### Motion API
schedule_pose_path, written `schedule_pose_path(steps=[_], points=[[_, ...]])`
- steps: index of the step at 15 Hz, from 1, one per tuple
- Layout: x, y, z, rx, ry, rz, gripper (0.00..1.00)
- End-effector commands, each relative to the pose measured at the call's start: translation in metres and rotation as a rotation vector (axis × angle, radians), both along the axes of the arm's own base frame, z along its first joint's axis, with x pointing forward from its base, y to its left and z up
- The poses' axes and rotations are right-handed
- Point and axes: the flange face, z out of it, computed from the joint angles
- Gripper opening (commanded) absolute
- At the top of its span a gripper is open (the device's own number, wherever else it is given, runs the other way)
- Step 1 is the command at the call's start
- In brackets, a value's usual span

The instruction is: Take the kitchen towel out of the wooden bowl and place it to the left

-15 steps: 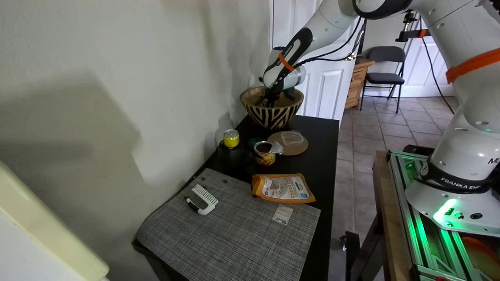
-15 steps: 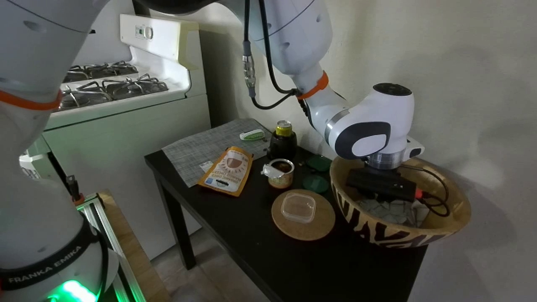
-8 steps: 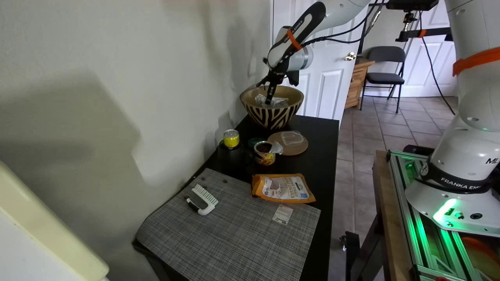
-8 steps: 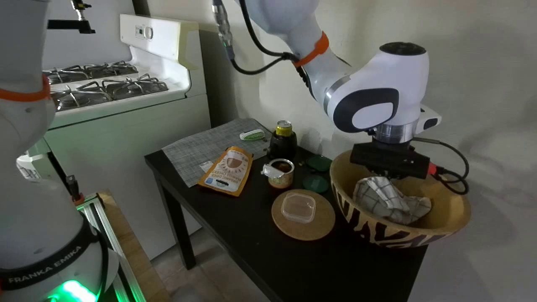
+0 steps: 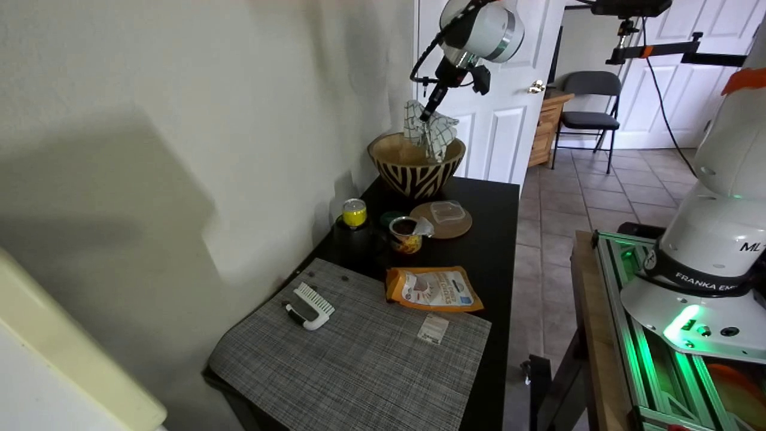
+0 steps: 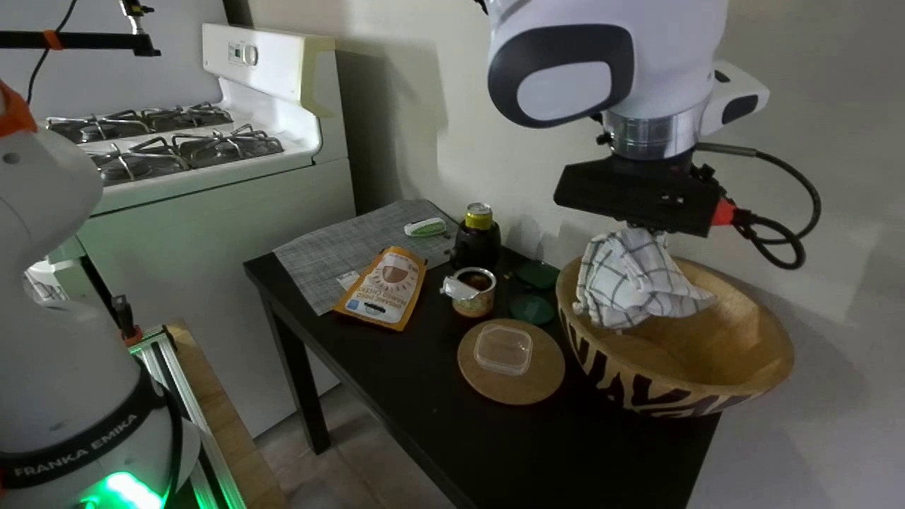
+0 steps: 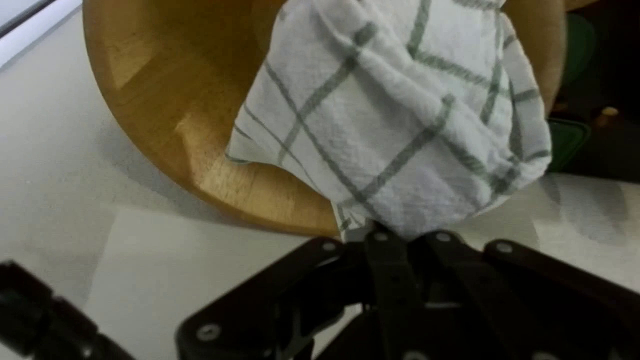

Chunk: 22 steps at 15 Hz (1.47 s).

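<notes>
The kitchen towel, white with dark green checks, hangs bunched from my gripper [image 5: 425, 116] in an exterior view [image 5: 441, 133] and in an exterior view [image 6: 629, 286]. The wrist view also shows the towel [image 7: 395, 125], covering the fingertips. The gripper is shut on the towel, above the bowl. The wooden bowl [image 5: 413, 178], with dark zebra-like stripes outside, stands at the far end of the table; the bowl also shows in an exterior view [image 6: 679, 396]. The towel's lower end hangs at about the bowl's rim level; whether it touches the rim I cannot tell.
On the black table [image 6: 565, 452] beside the bowl are a round board [image 6: 537, 382] with a clear plastic container, an opened tin [image 6: 474, 300], green lids [image 6: 532, 309], and a dark jar with a yellow can [image 6: 479, 219]. Farther are an orange pouch [image 5: 440, 290], grey mat [image 5: 359, 359] and brush [image 5: 311, 308].
My gripper was down inside the bowl, then rose with the towel in it. The towel has moved from lying in the bowl to hanging above it. The bowl has not moved.
</notes>
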Motion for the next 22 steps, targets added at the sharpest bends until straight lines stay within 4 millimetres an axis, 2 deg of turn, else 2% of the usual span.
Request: schedule_pose_path(steps=[1, 4, 7, 9, 10, 11, 12, 13, 15, 17, 18, 20, 22], points=[[-0.046, 0.060, 0.033, 0.028, -0.076, 0.076, 0.02], [-0.068, 0.117, 0.052, 0.033, -0.121, 0.240, 0.02], [-0.090, 0.180, 0.060, 0.080, -0.095, 0.428, 0.02], [-0.103, 0.228, 0.060, 0.107, -0.049, 0.544, 0.02], [-0.110, 0.252, 0.053, 0.120, -0.015, 0.602, 0.02], [-0.114, 0.267, 0.049, 0.138, 0.012, 0.662, 0.02], [-0.114, 0.267, 0.046, 0.159, 0.054, 0.715, 0.02], [-0.099, 0.262, 0.052, 0.132, 0.011, 0.651, 0.09], [-0.107, 0.273, 0.048, 0.149, 0.041, 0.702, 0.09], [-0.108, 0.268, 0.047, 0.153, 0.042, 0.699, 0.09], [-0.108, 0.267, 0.046, 0.154, 0.042, 0.697, 0.02], [-0.096, 0.293, 0.033, 0.141, 0.068, 0.750, 0.02], [-0.089, 0.332, 0.018, 0.106, 0.106, 0.833, 0.02]])
